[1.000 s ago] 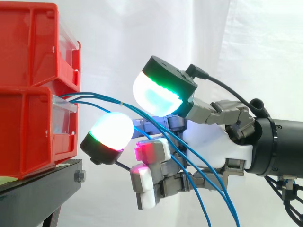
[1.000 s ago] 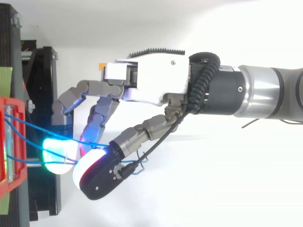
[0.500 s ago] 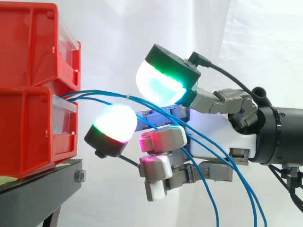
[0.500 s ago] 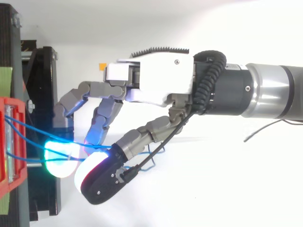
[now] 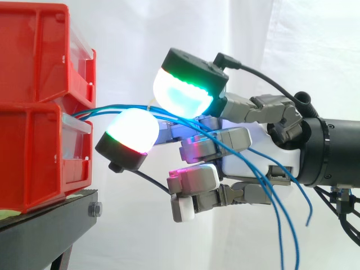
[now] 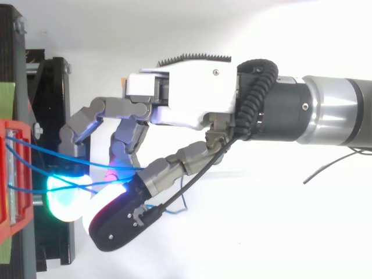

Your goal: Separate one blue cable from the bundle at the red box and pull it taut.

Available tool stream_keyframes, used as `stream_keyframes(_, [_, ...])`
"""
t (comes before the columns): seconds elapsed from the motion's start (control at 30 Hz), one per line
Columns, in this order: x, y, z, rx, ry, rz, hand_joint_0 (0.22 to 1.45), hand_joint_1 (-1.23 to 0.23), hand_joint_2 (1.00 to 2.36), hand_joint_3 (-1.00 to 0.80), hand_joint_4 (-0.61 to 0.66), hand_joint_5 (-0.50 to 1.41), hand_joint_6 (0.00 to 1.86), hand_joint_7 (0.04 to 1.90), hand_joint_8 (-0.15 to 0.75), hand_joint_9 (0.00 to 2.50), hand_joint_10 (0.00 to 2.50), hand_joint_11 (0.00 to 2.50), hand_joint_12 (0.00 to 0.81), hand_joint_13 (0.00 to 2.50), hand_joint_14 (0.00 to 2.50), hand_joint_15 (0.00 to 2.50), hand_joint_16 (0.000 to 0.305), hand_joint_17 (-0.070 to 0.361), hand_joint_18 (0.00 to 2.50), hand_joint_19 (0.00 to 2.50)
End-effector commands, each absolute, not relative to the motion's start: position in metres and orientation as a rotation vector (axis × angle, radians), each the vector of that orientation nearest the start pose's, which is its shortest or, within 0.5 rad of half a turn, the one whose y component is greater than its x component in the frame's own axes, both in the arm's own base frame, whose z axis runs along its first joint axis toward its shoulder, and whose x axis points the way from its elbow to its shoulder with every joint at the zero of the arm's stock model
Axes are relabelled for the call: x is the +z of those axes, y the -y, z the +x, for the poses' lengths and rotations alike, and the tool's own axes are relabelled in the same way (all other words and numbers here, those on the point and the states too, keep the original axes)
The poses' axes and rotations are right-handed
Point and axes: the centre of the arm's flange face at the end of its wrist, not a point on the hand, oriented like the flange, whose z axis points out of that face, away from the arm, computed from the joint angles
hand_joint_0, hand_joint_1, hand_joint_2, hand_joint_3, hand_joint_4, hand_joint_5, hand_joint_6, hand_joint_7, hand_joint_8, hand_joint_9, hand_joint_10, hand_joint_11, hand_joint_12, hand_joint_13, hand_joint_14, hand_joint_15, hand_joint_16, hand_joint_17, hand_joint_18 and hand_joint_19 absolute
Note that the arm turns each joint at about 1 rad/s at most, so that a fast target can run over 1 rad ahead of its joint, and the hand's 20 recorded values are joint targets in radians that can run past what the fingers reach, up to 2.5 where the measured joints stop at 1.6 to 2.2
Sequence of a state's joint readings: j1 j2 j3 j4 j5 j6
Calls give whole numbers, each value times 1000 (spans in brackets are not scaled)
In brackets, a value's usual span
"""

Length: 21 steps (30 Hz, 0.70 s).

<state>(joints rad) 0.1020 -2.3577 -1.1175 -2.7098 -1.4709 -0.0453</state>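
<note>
Now blue cables [image 5: 104, 108] — slack — thread the robot hand's [image 6: 192, 99] curled fingers [image 5: 216, 144].

hand [image 6: 186, 96] | fingers [image 6: 168, 168] curled round blue cables [image 6: 46, 153] | cables lead into red box [image 6: 11, 229]

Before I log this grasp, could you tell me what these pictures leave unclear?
- Whether the hand holds one of the blue cables: both views, the hand itself covers the contact.
- Where the cables are fixed: side view, hidden inside the lower red bin.
- Two cables' free ends: side view, cut off by the bottom edge.
</note>
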Motion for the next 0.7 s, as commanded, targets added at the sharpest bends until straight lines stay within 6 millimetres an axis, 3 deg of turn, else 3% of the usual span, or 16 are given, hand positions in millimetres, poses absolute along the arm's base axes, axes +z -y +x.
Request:
stream_keyframes(0.0, [246,66,791,1227,-1153,1117,655,-804,1002,-461,174,-168,863,812,250,1150,778,1472,331,1207,25,1267,52,116,864,853])
stream_keyframes(0.4, [247,67,791,1232,-1157,1114,610,-685,1005,-408,188,-137,863,908,255,1258,631,1556,335,1212,26,1239,51,115,865,872])
stream_keyframes(0.6, [246,70,790,1229,-1159,1116,604,-542,1008,-386,172,-132,846,928,259,1291,436,1634,349,1167,26,1187,52,117,838,888])
stream_keyframes(0.67, [246,71,790,1225,-1163,1118,605,-496,1008,-378,160,-130,834,927,255,1314,254,1665,351,1148,28,1155,52,116,827,889])
